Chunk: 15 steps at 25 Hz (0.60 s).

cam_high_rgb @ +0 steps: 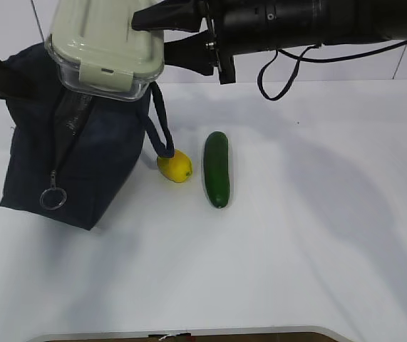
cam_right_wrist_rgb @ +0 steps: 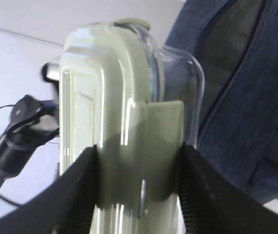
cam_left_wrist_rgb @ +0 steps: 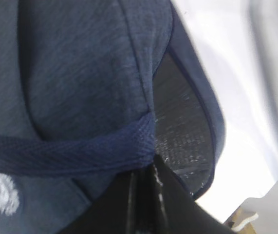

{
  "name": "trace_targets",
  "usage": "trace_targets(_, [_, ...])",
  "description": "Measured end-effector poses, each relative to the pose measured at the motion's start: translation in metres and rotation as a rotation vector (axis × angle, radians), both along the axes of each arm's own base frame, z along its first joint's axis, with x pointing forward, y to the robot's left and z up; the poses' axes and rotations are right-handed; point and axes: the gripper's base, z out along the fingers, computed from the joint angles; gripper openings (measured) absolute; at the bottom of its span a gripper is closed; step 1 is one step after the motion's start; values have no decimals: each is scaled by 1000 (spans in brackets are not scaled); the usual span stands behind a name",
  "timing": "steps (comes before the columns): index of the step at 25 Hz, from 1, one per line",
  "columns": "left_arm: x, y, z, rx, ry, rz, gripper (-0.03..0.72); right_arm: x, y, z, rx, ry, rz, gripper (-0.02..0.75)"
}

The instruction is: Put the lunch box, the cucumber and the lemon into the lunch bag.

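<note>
Right end effector [cam_right_wrist_rgb: 139, 180]: clamped on the lunch box [cam_high_rgb: 107, 46], one finger on the lid, one on the clear base, holding it in the air over the open top of the lunch bag [cam_high_rgb: 82, 153].
Left end effector [cam_left_wrist_rgb: 146, 195]: pressed together, pinching a bag handle [cam_left_wrist_rgb: 70, 153].
Lemon [cam_high_rgb: 174, 166]: on the bench [cam_high_rgb: 296, 235], touching the bag's other handle.
Cucumber [cam_high_rgb: 217, 169]: just beside the lemon.
</note>
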Motion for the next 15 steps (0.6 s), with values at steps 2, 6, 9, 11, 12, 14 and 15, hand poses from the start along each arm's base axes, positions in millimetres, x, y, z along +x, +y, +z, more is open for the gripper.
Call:
trace_targets(2, [-4, 0, 8, 0, -27, -1, -9, 2, 0, -1, -10, -10, -18, 368])
trace_targets(6, [-12, -1, 22, 2, -76, -4, -9, 8, 1, -15, -33, 10, -33, 368])
trace_targets(9, [-17, -2, 29, 9, -111, -19, -9, 15, 2, -37, -63, 48, -33, 368])
trace_targets(11, [-19, -3, 33, 5, -131, -31, -9, 19, 3, -49, -75, 72, -36, 368])
trace_targets(12, [-20, -4, 34, -8, -143, -40, -9, 21, 4, -55, -80, 84, -40, 368])
trace_targets(14, [-20, -6, 36, -31, -156, -55, -9, 24, 5, -66, -90, 105, -47, 368])
trace_targets(15, [-21, -6, 37, -36, -158, -61, -9, 25, 6, -71, -95, 113, -49, 368])
